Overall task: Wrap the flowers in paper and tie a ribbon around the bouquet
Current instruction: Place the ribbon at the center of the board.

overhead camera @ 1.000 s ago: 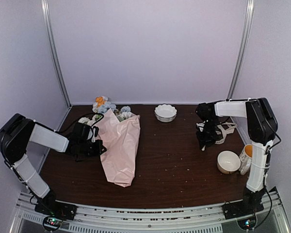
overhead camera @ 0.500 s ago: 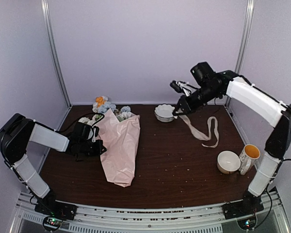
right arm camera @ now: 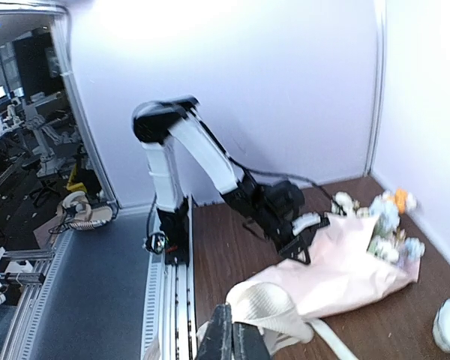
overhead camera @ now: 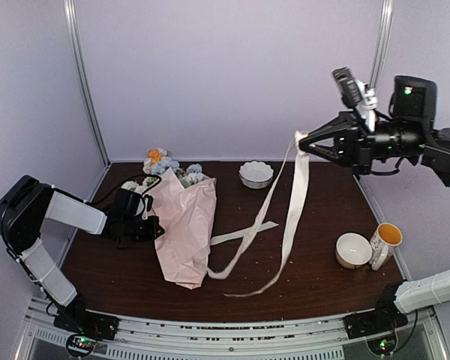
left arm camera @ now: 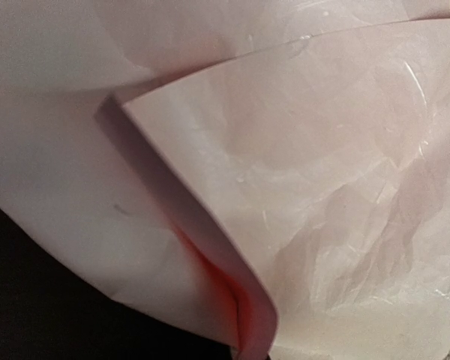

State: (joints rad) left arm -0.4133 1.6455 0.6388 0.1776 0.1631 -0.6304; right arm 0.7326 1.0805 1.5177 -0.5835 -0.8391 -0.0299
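The flowers [overhead camera: 161, 161] lie at the back left, their stems inside the pale pink paper [overhead camera: 184, 225], which is folded over them as a cone on the dark table. My left gripper [overhead camera: 156, 225] is shut on the paper's left edge. The left wrist view is filled by a paper [left arm camera: 322, 187] fold, and the fingers are hidden. My right gripper [overhead camera: 304, 144] is high above the table at the right, shut on the cream ribbon [overhead camera: 294, 195]. Two strands of ribbon hang down and trail on the table beside the cone. The ribbon [right arm camera: 274, 307] loops over the shut right gripper [right arm camera: 232, 339].
A white fluted bowl [overhead camera: 256, 173] stands at the back centre. A white cup [overhead camera: 353, 250] and a mug [overhead camera: 385, 240] with an orange inside stand near the right edge. Booth walls and metal posts close in the back and sides.
My right gripper closed on the ribbon at the table's right and rose high, lifting it; its strands now hang toward the cone. The left arm and paper have not moved.
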